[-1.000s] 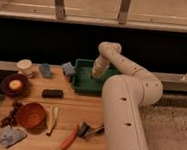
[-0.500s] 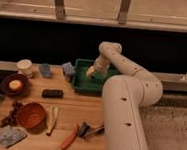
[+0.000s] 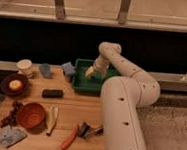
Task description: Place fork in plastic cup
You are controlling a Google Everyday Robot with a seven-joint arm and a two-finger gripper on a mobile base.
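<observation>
My gripper is at the end of the white arm, lowered into the left part of the green tray at the back of the wooden table. No fork shows in this view; if one lies in the tray, the gripper hides it. A small bluish cup stands to the left of the tray. A pale round cup stands further left. Both cups are well apart from the gripper.
A bluish lump lies against the tray's left side. On the table are a dark plate with a yellow item, a black block, an orange bowl, a carrot, a black-handled tool and a blue cloth.
The gripper has hardly moved and is still in the green tray. Nothing else on the table has moved.
</observation>
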